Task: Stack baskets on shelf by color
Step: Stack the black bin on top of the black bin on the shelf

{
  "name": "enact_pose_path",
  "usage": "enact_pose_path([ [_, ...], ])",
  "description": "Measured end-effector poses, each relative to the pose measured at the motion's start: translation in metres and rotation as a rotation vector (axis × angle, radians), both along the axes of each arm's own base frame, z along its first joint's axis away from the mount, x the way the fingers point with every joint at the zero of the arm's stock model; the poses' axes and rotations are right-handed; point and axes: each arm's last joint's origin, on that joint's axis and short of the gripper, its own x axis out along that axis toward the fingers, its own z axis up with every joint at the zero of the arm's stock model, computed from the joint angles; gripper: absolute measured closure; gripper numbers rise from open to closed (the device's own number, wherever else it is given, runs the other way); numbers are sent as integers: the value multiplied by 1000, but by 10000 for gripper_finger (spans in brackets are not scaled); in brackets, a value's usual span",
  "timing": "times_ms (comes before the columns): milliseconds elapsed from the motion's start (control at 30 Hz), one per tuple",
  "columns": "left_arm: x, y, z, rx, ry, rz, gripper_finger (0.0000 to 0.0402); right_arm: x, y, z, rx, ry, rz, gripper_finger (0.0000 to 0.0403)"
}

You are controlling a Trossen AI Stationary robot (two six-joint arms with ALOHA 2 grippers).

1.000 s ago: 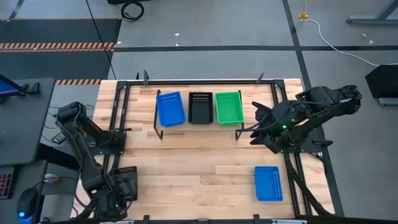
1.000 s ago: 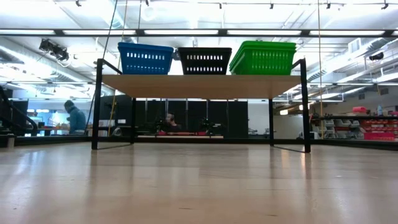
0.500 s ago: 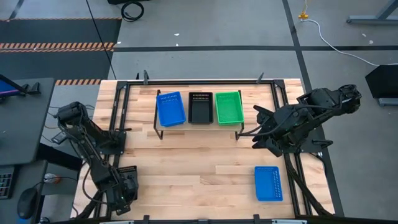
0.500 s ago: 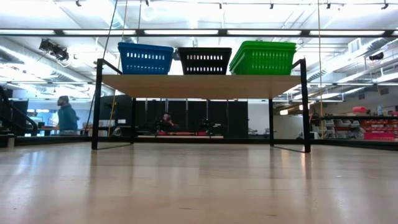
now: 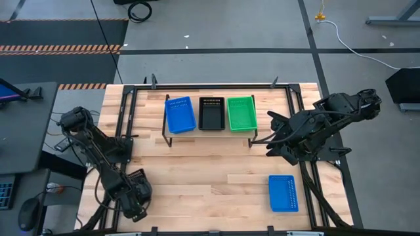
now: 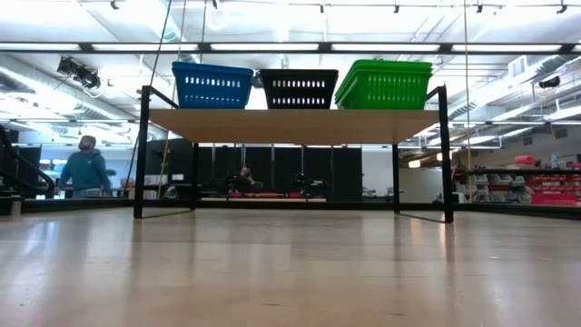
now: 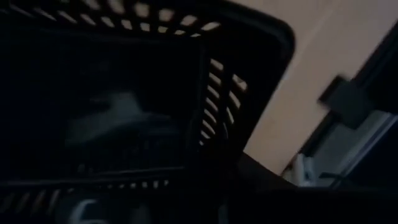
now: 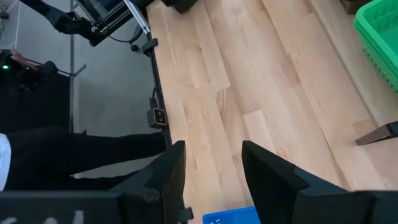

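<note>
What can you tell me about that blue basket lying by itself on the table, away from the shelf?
The lone blue basket is a shallow rectangular tray that looks like bright blue plastic, with rows of small holes. It lies flat on the wooden table near the front right corner, apart from the shelf. Nothing touches it; the right gripper hangs behind it, fingers open.

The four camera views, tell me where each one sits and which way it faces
High: overhead, straight down on the table; both arms show.
Low: at tabletop height, level toward the shelf; no arm shows.
Left wrist: close on a black basket.
Right wrist: past the open right gripper to the blue basket.
Shared: high and low both show the shelf's three stacks.
</note>
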Motion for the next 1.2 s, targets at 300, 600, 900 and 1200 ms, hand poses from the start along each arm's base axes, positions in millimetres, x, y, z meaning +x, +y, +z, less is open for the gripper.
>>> enact_pose_path([
  [300,30,5,73,191,-64,2,397,0,-1,0,-9,-3,-18,239],
  [600,60,36,165,409,-272,27,398,0,-1,0,-12,-5,-36,239],
  [900,100,89,234,643,-580,24,398,1,-2,0,-36,-14,-58,239],
  [1200,152,152,253,789,-736,-22,396,1,-2,0,-65,-26,-52,239],
])
